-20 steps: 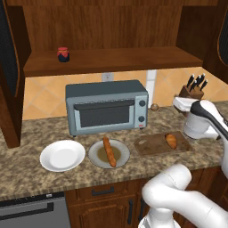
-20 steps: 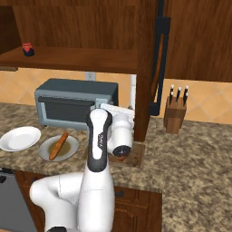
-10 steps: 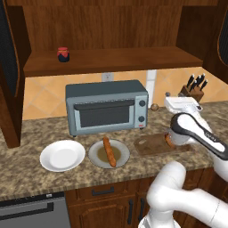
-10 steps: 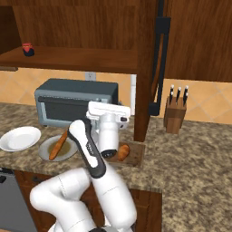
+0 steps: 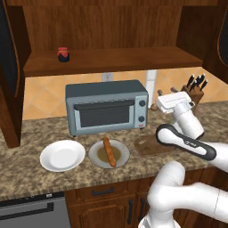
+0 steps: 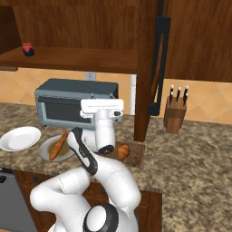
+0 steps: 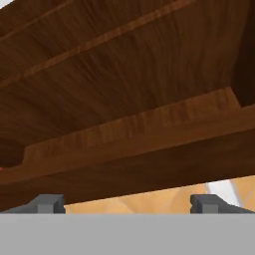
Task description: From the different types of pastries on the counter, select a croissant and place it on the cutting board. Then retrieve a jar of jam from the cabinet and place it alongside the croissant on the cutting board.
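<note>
The croissant (image 6: 123, 152) lies on the cutting board (image 6: 137, 155), which rests on the counter (image 6: 190, 158) to the right of the toaster oven. The board (image 5: 146, 145) is partly covered by my arm. The baguette-like stick (image 5: 109, 152) sits on a round plate. Up on the left end of the cabinet (image 5: 111, 60) shelf stands the jar of jam (image 5: 63, 54), red-lidded and far to the upper left of the hand. My gripper (image 5: 173, 94) hovers above the board, tilted up toward the shelf, open and empty. Its dark fingertips (image 7: 47, 203) stand wide apart, facing the shelf's underside.
A grey toaster oven (image 5: 107, 107) stands at the back of the counter under the shelf. An empty white plate (image 5: 62, 156) lies at the left. A knife block (image 6: 174, 114) stands at the right, beside a dark cabinet post (image 6: 145, 90).
The hand has swung left and up from the right side of the counter to above the board, tipping upward toward the shelf. Its jaws stay open.
</note>
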### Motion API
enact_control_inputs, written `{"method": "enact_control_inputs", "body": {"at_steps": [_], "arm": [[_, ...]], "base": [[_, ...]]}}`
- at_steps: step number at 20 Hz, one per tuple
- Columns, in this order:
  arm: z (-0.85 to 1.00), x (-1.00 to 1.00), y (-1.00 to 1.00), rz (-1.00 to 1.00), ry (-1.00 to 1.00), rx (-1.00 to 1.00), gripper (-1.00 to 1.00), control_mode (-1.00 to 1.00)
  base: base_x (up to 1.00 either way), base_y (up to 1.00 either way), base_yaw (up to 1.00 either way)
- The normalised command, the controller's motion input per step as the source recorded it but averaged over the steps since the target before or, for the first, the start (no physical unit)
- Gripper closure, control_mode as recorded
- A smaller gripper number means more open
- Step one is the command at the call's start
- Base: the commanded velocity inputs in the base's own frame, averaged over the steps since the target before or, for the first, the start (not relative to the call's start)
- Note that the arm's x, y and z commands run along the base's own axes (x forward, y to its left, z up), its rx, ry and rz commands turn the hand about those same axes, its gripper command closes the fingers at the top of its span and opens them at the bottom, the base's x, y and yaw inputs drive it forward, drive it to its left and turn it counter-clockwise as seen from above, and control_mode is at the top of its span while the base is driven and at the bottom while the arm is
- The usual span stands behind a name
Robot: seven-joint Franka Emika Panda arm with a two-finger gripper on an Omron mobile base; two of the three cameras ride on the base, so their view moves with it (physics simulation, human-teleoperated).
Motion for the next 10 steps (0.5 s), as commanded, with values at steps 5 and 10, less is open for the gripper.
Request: {"method": "enact_control_inputs", "body": {"at_steps": [5, 10], "arm": [[0.16, -0.01, 0.55, -0.02, -0.13, 0.00, -1.00, -1.00], [0.12, -0.10, 0.55, -0.01, -0.08, 0.00, -1.00, -1.00]], "base": [[0.00, 0.00, 0.00], [0.00, 0.00, 0.00]]}}
